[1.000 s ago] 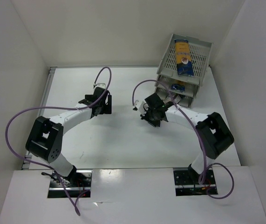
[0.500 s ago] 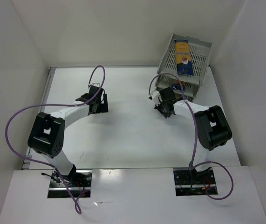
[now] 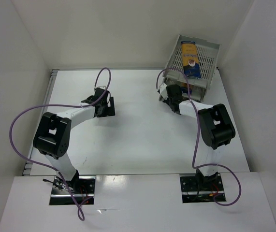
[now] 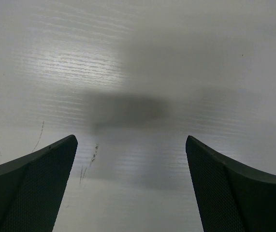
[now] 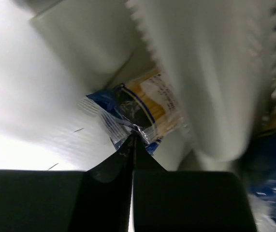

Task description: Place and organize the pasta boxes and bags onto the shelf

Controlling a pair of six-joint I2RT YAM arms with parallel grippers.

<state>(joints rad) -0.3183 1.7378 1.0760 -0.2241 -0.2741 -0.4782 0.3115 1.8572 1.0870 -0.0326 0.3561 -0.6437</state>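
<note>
Fingers of the black two-finger right claw (image 5: 133,137) are pressed flat together with no gap. Their tips meet the crimped dark blue end of a long clear-plastic spaghetti packet (image 5: 140,108) with yellow pasta inside; whether any film is pinched between them I cannot tell. This lower packet lies at the open front of a lower tier of the light grey slotted plastic shelf (image 5: 200,67). At the right edge of the wrist view sits a blurred blue-and-yellow mass (image 5: 268,159), too smeared to identify. From above, one shelf (image 3: 175,59) stands at the far right of the white table (image 3: 138,140). A second packet (image 3: 190,60) lies lengthwise on its top tier. With one on the middle tier, that makes three packets plainly counted. The top tier and the right arm partly cover the tiers beneath, so only parts of them and of the middle packet can be made out from above. The black left claw (image 4: 131,140) is spread wide over bare table, holding nothing, well apart from the shelf. Only its two fingertips show in its wrist view.
</note>
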